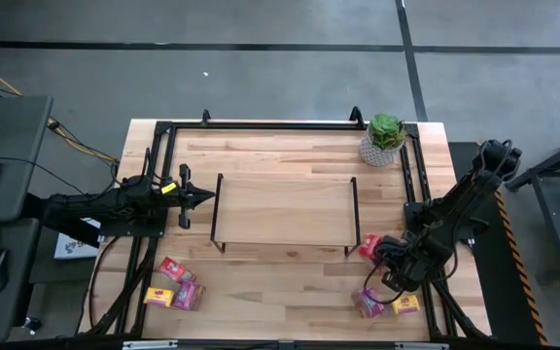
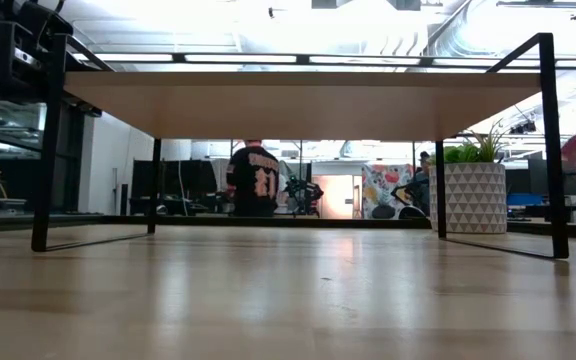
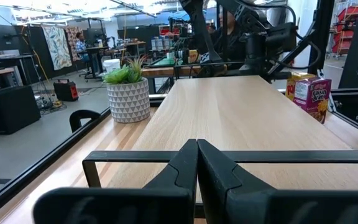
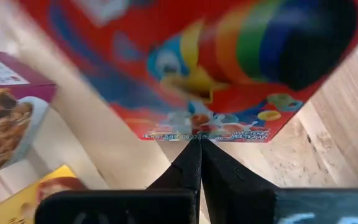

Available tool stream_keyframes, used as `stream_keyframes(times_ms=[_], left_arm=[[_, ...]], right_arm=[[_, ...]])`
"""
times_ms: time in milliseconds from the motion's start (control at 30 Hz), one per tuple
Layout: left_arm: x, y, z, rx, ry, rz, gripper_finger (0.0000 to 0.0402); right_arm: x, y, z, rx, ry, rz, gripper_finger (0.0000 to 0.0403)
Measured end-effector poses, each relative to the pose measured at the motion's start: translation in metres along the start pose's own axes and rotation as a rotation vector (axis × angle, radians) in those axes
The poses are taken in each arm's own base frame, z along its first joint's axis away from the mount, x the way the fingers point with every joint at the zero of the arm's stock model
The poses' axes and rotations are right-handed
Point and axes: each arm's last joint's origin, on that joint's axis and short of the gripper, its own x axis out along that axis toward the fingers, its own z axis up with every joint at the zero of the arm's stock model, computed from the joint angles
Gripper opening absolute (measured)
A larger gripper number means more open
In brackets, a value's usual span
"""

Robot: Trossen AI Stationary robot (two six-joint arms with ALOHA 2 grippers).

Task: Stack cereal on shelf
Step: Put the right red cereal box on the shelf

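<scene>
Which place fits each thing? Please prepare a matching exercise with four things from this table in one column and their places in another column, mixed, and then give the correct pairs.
Things:
1. potted plant
2. shelf
3. left gripper
4. red cereal box

Places:
A. middle of the table, nothing on top
B. far right corner of the table
C. near the shelf's right legs, directly before the shut right gripper
D. just outside the shelf's left end, shut

Pairs: 1-B, 2-A, 3-D, 4-C
</scene>
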Motion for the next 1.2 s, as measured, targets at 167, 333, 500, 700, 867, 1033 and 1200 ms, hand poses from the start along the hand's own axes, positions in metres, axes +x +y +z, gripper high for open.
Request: stream_keyframes(times_ms=[167,333,500,700,867,1033,1200], left_arm=[[0.000,0.000,0.000,0.000,0.000,0.000,0.0003],[0.000,0.000,0.000,0.000,0.000,0.000,0.0003],[0.000,0.000,0.000,0.000,0.000,0.000,0.0003],[0.000,0.000,0.000,0.000,0.000,0.000,0.0003],[0.000,0.000,0.000,0.000,0.000,0.000,0.0003],[0.000,0.000,0.000,0.000,0.000,0.000,0.0003],[0.000,0.000,0.000,0.000,0.000,0.000,0.0003]], right_arm=[[0.006,0.001,-0.001,-0.005,0.002,-0.035,0.0000],[0.011,0.001,0.000,-0.012,-0.025,-0.067,0.0000],[0.016,0.002,-0.001,-0.021,-0.028,-0.095,0.0000],[0.018,0.002,-0.001,-0.035,-0.038,-0.109,0.0000],[0.018,0.002,-0.001,-0.043,-0.034,-0.109,0.0000],[0.015,0.000,-0.002,-0.041,0.025,-0.115,0.0000],[0.011,-0.003,-0.002,-0.042,0.014,-0.120,0.0000]])
